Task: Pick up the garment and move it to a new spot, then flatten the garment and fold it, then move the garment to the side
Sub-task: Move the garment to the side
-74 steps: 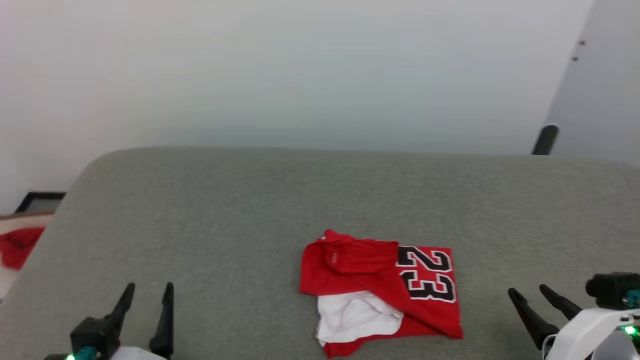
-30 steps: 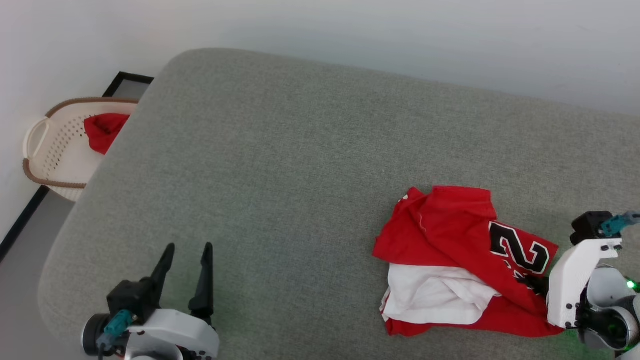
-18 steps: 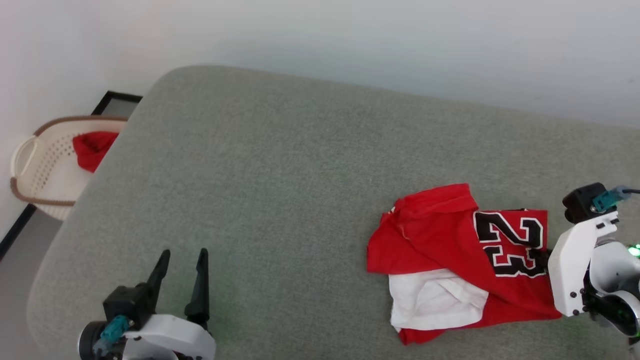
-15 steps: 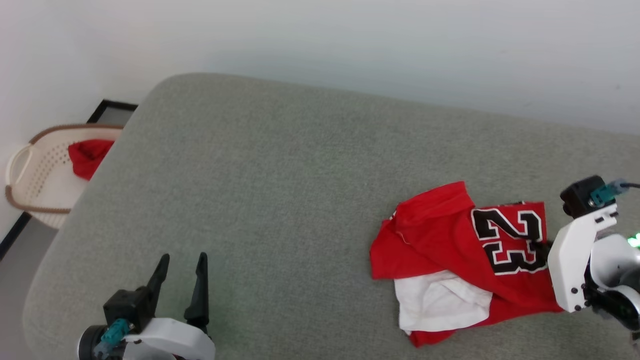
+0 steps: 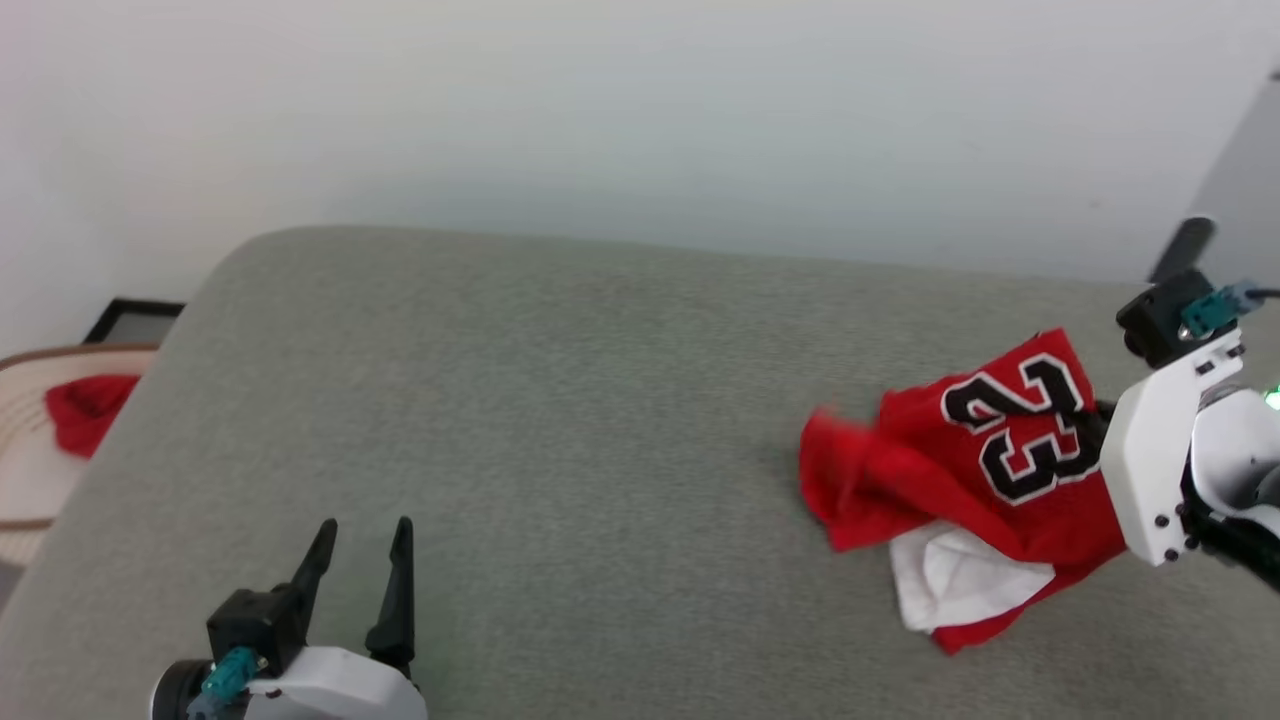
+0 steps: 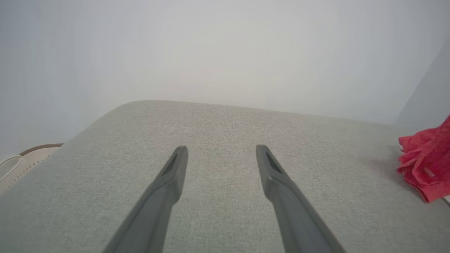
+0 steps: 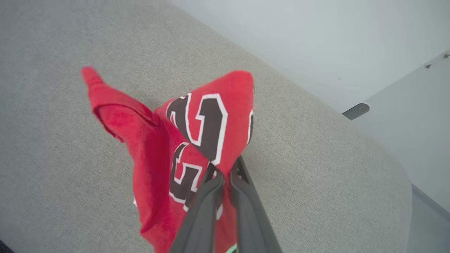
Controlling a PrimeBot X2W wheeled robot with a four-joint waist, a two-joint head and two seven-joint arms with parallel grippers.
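Right wrist view: right pincer [image 7: 227,169] tight on garment [image 7: 205,117]

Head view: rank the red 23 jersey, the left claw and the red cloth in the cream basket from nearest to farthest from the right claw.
1. Red 23 jersey: pinched in the right claw, far right.
2. Left claw: lower left, open.
3. Red cloth: far left, in the cream basket.

Head camera is looking down over the grey cushion [image 5: 560,400]; left wrist camera is skimming low toward the wall [image 6: 225,52]; right wrist camera is sitting close above the garment [image 7: 140,140], which all three are sharing.
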